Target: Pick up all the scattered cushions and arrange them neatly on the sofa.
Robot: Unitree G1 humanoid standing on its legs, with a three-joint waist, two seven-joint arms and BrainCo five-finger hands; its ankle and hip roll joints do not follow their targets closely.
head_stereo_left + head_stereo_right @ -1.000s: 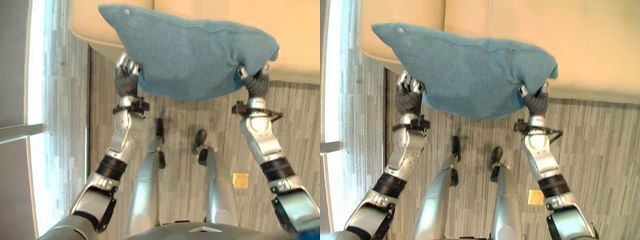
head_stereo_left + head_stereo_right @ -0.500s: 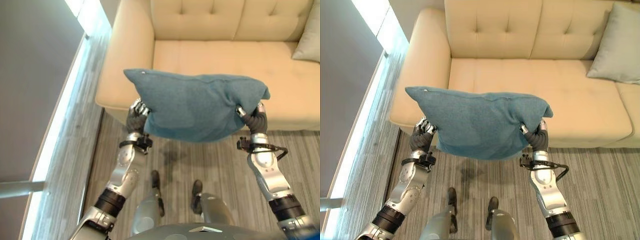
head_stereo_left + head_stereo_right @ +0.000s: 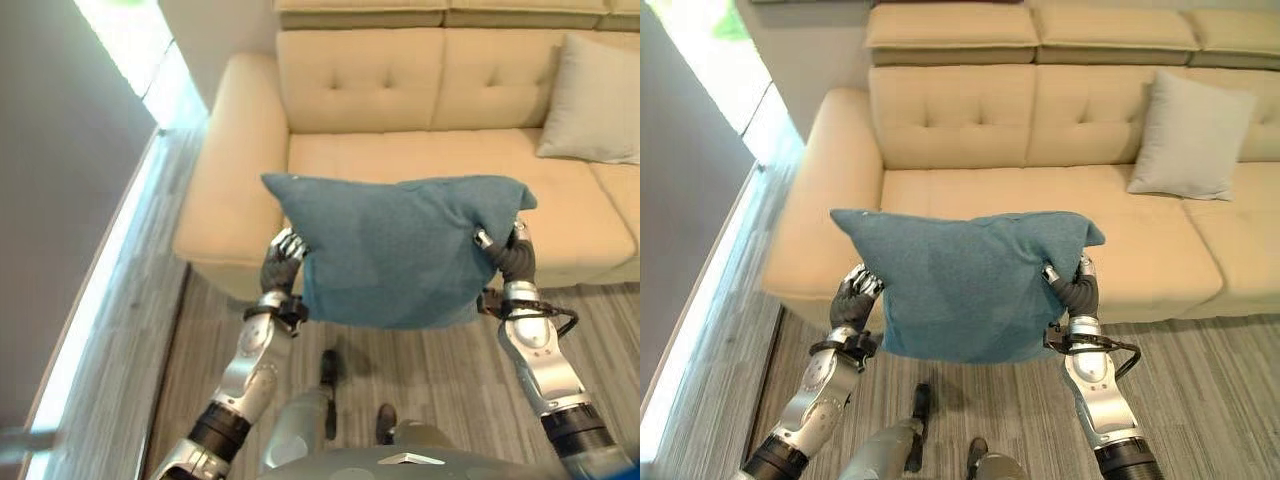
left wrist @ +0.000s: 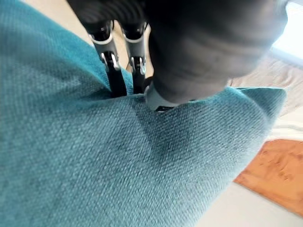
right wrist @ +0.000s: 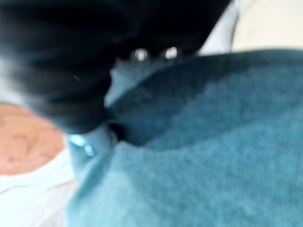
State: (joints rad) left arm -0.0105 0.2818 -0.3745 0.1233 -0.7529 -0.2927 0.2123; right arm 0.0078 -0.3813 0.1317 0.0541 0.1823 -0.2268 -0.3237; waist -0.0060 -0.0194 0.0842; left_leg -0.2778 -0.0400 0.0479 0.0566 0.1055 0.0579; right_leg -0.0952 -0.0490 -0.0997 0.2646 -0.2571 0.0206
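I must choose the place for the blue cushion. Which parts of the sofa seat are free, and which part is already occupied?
The seat of the sofa is bare from the left armrest to the grey cushion, which takes the right part. The left hand and right hand hold the blue cushion before the front edge.

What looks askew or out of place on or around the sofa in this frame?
Nothing stands out. The teal cushion is held off the floor between left hand and right hand; a grey cushion leans on the sofa.
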